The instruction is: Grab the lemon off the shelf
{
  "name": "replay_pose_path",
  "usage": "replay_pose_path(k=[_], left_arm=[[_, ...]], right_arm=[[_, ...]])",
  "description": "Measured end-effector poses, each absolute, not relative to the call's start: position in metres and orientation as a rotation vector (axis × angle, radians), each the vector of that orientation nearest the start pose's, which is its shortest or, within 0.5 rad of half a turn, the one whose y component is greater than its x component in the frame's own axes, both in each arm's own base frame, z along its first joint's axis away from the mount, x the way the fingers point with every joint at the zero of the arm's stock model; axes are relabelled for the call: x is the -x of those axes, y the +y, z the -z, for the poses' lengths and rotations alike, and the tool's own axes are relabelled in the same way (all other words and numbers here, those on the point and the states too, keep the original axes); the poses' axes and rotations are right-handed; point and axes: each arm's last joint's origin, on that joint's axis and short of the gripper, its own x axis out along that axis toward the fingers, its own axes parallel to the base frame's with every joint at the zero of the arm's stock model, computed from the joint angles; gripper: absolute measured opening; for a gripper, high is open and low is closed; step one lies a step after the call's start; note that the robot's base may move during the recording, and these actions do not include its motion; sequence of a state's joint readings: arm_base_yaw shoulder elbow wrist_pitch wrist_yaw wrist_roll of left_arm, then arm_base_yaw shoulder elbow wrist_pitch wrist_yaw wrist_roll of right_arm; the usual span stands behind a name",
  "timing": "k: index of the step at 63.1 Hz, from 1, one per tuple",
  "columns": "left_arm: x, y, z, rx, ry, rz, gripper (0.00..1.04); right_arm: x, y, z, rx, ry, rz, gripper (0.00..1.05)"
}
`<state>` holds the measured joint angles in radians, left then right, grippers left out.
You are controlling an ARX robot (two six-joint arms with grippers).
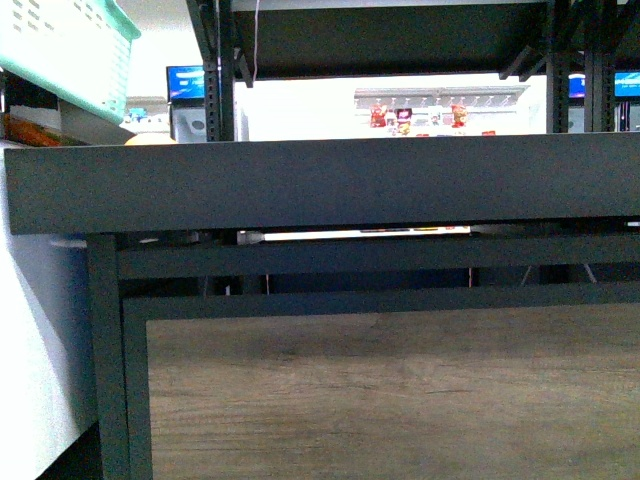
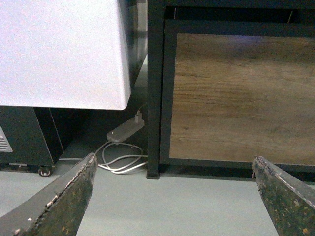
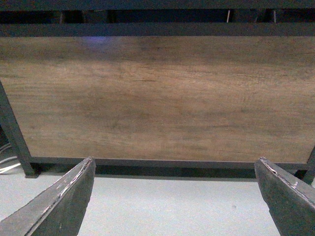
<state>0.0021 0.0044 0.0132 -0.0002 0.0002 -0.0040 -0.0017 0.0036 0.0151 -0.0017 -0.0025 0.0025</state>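
Observation:
The shelf's black tray front lip (image 1: 320, 185) spans the front view at eye level, with black frame posts (image 1: 218, 70) above. The lemon is not in view; only a sliver of an orange-yellow round thing (image 1: 150, 139) peeks over the lip at left, and I cannot tell what it is. My left gripper (image 2: 174, 196) is open and empty, low over the grey floor before the shelf's leg (image 2: 155, 98). My right gripper (image 3: 174, 196) is open and empty, facing the shelf's wooden lower panel (image 3: 157, 98). Neither arm shows in the front view.
A mint green plastic basket (image 1: 70, 50) sits at upper left. A white cabinet (image 2: 59, 49) stands left of the shelf. A white power strip with coiled cable (image 2: 123, 132) lies on the floor by the shelf leg. A wooden panel (image 1: 390, 390) fills the shelf's lower front.

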Motion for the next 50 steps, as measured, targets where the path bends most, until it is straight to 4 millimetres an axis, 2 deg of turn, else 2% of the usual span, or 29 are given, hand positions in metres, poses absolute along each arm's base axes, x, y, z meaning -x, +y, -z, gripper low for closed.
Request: replay_pose_path(k=[50], left_arm=[[-0.0972,0.0002,-0.1676,0.004,-0.009,-0.002,0.97]], right_arm=[[-0.0970,-0.0001,-0.1682,-0.002,-0.010,-0.001,0.97]])
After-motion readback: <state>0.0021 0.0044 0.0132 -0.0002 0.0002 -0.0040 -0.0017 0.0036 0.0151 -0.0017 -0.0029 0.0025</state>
